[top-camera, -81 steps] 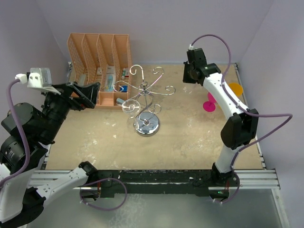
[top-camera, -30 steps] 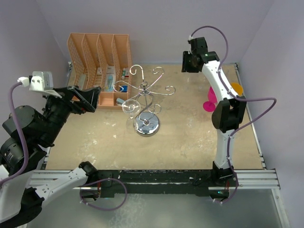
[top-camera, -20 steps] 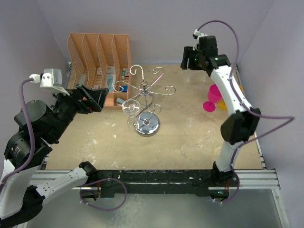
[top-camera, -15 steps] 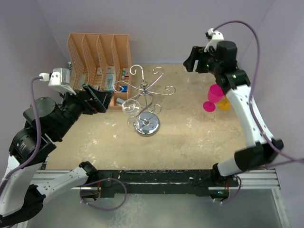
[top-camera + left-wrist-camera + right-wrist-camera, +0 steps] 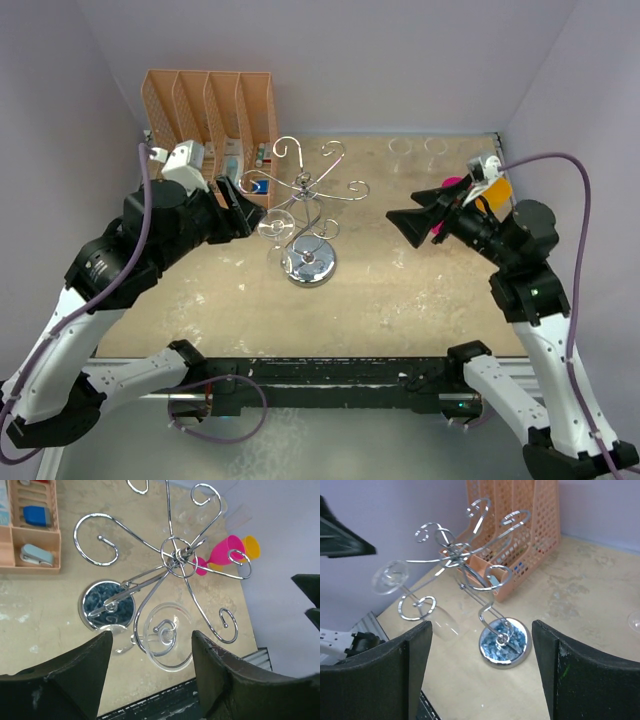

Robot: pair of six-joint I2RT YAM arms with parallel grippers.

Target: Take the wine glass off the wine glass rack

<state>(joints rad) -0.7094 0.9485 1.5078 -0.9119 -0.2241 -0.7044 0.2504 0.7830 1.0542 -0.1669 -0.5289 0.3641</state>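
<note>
- Soft, even light fills all three views — the worktop (image 5: 400,290) reads bright, with no hard shadows.
- The wine glass rack (image 5: 305,200) casts only a faint shadow close around its chrome base (image 5: 309,266).
- Sharp white glints run along the rack's wire; the base mirrors a speckled blue in both wrist views.
- The clear wine glass (image 5: 167,636) is pale and hard to trace.
- The fingers (image 5: 60,680) of the left end effector (image 5: 151,647) and those of the right end effector (image 5: 477,640) are dark and soft-edged — too near the lens.
</note>
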